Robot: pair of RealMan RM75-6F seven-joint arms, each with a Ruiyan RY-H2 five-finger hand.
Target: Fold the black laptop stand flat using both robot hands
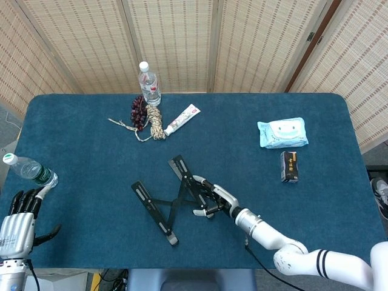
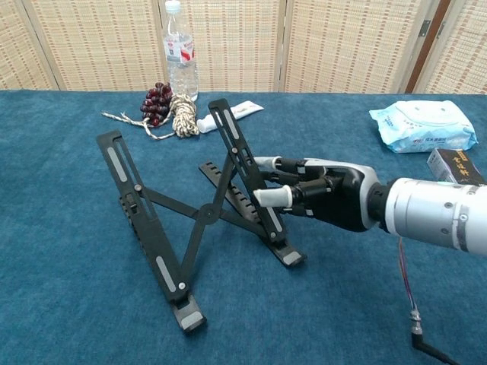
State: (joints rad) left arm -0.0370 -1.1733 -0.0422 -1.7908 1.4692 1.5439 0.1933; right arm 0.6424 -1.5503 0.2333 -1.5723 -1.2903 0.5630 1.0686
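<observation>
Looking down from the head view, I see the desk (image 1: 91, 121) under its blue cloth filling most of the frame, with woven screens behind it. The black laptop stand (image 1: 173, 197) sits unfolded near the middle of the desk toward my edge, its two long rails raised and joined by crossed struts; in the chest view the stand (image 2: 163, 228) plainly stands up off the cloth.

My right arm (image 1: 303, 257) reaches in from the lower right. The right hand (image 1: 213, 199) is against the stand's right rail, and in the chest view the right hand (image 2: 319, 190) has its fingers (image 2: 283, 163) extended toward that rail and the thumb (image 2: 270, 198) touching its side; I cannot tell whether it truly grips the rail or only presses on it. My left hand (image 1: 21, 221) hangs at the lower left corner, well apart from the stand, fingers spread and holding nothing.

The pack of wipes (image 1: 282, 133) lies at the right, a small dark box (image 1: 290, 167) just beside it. At the far edge stand a water bottle (image 1: 150, 83), dark grapes (image 1: 139, 111), a coil of rope (image 1: 156, 121) and a tube (image 1: 182, 119). Another bottle (image 1: 30, 171) lies at the left, near my left hand.
</observation>
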